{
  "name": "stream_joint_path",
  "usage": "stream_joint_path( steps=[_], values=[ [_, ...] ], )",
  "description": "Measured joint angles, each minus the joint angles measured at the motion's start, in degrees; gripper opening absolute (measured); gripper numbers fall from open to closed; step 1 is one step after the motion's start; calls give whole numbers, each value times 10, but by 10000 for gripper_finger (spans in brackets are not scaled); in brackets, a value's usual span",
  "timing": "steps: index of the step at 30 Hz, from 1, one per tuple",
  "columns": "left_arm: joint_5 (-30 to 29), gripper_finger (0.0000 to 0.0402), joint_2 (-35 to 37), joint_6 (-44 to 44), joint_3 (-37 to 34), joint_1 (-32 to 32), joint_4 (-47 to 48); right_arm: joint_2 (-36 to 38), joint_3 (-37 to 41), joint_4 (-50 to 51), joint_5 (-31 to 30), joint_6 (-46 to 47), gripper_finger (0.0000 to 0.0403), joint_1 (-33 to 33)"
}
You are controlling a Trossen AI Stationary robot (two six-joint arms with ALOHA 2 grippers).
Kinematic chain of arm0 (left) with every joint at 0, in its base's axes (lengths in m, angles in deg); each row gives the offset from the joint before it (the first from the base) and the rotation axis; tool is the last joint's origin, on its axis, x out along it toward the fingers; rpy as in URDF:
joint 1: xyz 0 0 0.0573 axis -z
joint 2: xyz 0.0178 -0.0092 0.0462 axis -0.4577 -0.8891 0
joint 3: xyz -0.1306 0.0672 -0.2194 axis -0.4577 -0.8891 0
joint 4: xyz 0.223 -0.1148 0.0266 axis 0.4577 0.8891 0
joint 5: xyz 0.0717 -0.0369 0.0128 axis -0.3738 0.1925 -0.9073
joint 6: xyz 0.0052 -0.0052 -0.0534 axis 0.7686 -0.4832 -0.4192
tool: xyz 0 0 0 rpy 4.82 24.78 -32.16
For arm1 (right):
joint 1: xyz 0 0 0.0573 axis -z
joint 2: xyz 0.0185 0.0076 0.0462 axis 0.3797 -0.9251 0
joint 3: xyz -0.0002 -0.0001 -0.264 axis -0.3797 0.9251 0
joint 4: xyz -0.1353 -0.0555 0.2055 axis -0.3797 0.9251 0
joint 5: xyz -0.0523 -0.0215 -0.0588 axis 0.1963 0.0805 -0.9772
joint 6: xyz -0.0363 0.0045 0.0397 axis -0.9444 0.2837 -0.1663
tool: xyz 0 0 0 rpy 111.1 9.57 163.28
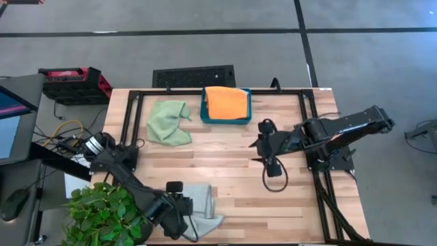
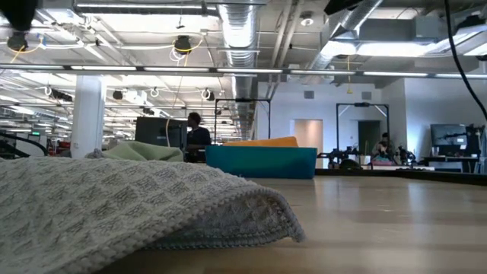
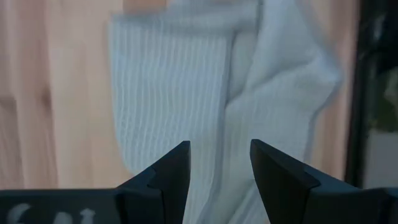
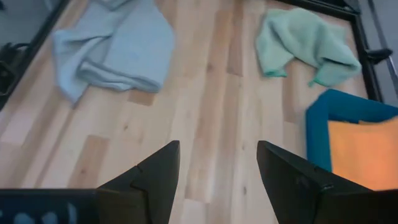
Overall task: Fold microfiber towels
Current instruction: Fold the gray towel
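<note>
Presently: grey towel (image 1: 203, 207) rumpled at near table edge; left gripper (image 3: 219, 163) above it, jaws parted, nothing held. Right gripper (image 4: 217, 163) wide, idle mid-table. Green towel (image 1: 168, 122) unfolded beside tray; orange towel (image 1: 226, 103) in teal tray (image 1: 203, 113). Step, judged: grey fold starting; next needs edge pinch.

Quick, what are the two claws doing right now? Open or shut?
Left claw: open, hovering over the grey towel, holding nothing.
Right claw: open and empty above the bare table.

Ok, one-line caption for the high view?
Left gripper open over the crumpled grey towel; right gripper open mid-table; green towel unfolded, orange towel in teal tray.
</note>
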State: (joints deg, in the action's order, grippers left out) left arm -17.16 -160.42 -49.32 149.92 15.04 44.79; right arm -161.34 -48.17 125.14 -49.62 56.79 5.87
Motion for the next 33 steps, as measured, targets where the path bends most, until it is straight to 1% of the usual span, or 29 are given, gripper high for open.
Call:
stream_joint_path(
  steps=[2,5,8,11,13,17,22,26,33],
  values=[
    [5,160,0,-16,-22,2,-3,1,0,-1,0,0,237,-12],
    [5,160,0,-27,-55,2,-32,0,0,-2,0,0,237,-23],
    [7,160,0,-24,-82,1,-85,0,0,-5,0,0,237,-26],
    [9,160,0,-18,-111,2,-136,0,0,-5,-1,0,237,-23],
    [10,160,0,-33,-129,2,-164,0,0,-5,-2,0,237,-20],
    [13,160,0,-43,-150,1,-176,0,0,-5,-2,0,237,-11],
    [14,160,0,-44,-185,3,-232,0,0,-5,-2,0,237,-2],
    [10,160,0,-56,-217,5,-235,0,-1,-5,-2,9,237,2],
    [-12,160,0,-61,-222,5,-228,0,-1,-5,-4,14,237,2]
  ],
)
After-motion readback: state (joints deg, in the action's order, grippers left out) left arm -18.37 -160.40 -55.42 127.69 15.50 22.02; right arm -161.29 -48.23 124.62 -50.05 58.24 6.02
